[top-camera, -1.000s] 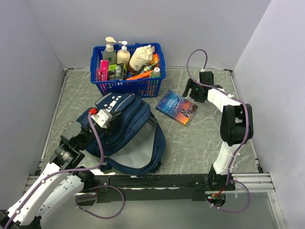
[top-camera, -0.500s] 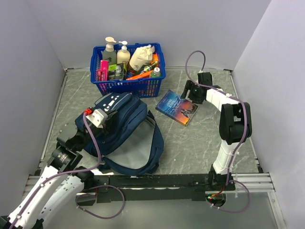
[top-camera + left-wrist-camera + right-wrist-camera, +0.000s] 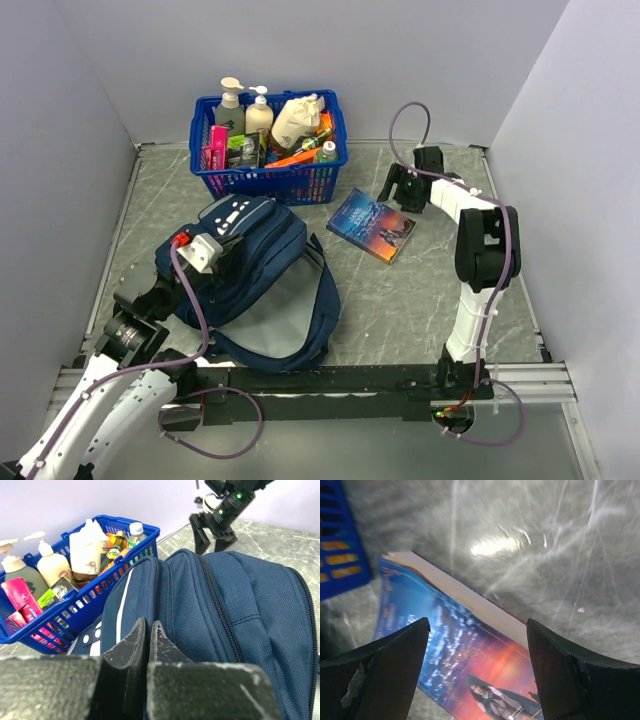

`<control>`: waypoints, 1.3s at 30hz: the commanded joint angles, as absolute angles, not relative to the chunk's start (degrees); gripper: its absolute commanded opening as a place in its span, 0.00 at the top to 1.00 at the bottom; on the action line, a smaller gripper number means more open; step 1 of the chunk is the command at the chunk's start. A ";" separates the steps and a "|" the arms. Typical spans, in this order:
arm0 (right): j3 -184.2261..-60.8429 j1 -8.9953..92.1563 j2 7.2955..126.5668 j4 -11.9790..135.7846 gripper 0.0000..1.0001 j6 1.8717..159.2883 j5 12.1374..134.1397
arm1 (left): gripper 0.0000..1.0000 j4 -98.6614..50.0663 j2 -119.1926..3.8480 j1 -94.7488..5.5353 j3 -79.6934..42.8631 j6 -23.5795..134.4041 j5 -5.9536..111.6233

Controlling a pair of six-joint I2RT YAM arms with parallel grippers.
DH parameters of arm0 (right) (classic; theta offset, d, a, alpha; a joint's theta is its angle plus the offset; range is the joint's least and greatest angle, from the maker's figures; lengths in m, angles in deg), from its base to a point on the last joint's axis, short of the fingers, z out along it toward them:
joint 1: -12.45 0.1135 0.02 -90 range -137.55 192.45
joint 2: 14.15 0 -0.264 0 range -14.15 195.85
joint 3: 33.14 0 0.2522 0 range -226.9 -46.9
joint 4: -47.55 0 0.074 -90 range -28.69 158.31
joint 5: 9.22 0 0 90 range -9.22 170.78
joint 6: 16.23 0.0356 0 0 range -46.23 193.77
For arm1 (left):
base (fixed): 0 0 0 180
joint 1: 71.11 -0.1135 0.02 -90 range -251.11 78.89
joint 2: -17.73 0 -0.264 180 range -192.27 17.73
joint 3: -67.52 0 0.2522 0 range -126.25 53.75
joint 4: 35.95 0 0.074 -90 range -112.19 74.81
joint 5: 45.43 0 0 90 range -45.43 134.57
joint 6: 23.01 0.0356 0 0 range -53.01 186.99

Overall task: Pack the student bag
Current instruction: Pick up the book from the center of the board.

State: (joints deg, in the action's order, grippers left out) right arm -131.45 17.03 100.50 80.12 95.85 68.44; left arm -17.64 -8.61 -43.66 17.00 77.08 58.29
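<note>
The student bag [image 3: 262,280], a navy backpack, lies on its back at the near left of the table; it fills the left wrist view [image 3: 240,605]. My left gripper [image 3: 232,262] is shut on the fabric at the bag's top, its fingertips [image 3: 148,625] pressed together against the cloth. A paperback book [image 3: 370,225] with a blue and orange cover lies flat to the right of the bag. My right gripper [image 3: 398,190] hangs open just over the book's far edge, its fingers straddling the cover [image 3: 460,645] without touching it [image 3: 477,625].
A blue plastic mesh basket [image 3: 265,183] of bottles and packets stands at the back, just beyond the bag. Grey walls close in the table on three sides. A black rail runs along the near edge [image 3: 330,378].
My left arm has pulled back toward the near left, and the bag has slid with it. The right gripper has shifted slightly left over the book's edge, still open.
</note>
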 commanded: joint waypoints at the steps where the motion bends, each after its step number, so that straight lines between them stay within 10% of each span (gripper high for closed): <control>1: -128.65 16.41 100.11 80.47 0.16 96.62 65.58 | 0.99 -23.51 -6.88 -44.56 15.08 79.47 57.84; 16: -95.70 23.79 77.09 67.91 0.35 105.58 61.98 | 0.99 -23.86 -6.44 -44.65 14.99 79.91 58.64; 39: -101.66 26.08 77.70 62.54 0.47 114.46 60.39 | 0.99 -23.60 -7.23 -44.74 14.91 79.56 59.69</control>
